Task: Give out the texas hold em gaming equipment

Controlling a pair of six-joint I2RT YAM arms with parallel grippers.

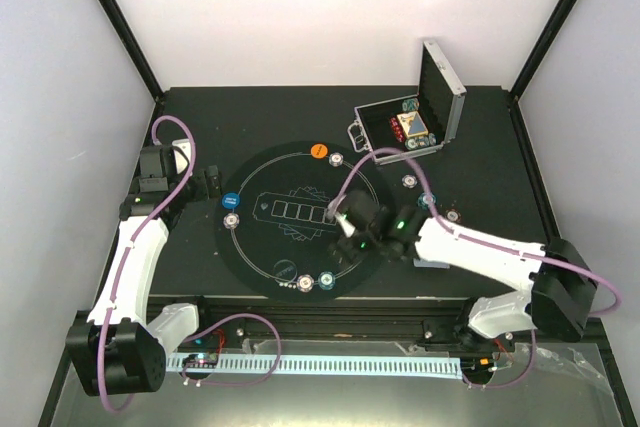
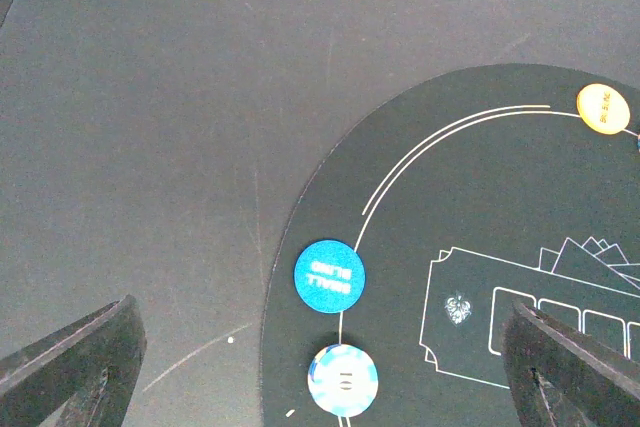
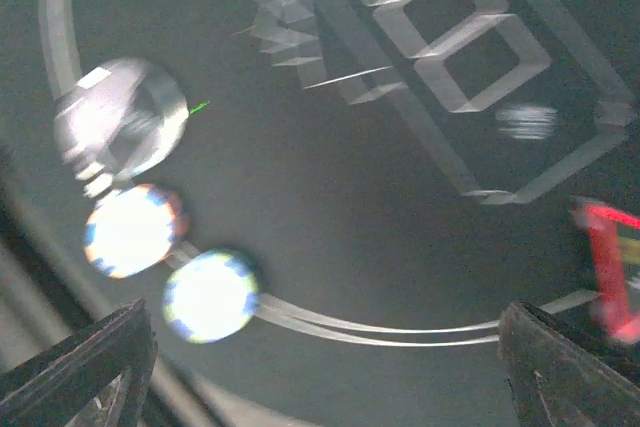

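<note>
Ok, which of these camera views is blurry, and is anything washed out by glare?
Right wrist view: motion-smeared throughout; the lowest chip and its neighbour are blown out to near white. Left wrist view: sharp, with the lettering on the blue disc clearly readable. Top external view: evenly lit and crisp except for the motion-blurred right gripper, no glare on the black mat.

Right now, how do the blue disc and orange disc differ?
Colour: the blue disc versus the orange disc. Lettering: blue disc's is white, reading SMALL BLIND; orange disc's is dark, too small to read. Place: blue disc sits left on the mat, orange disc at its far edge. Both are round and lie flat.
</note>
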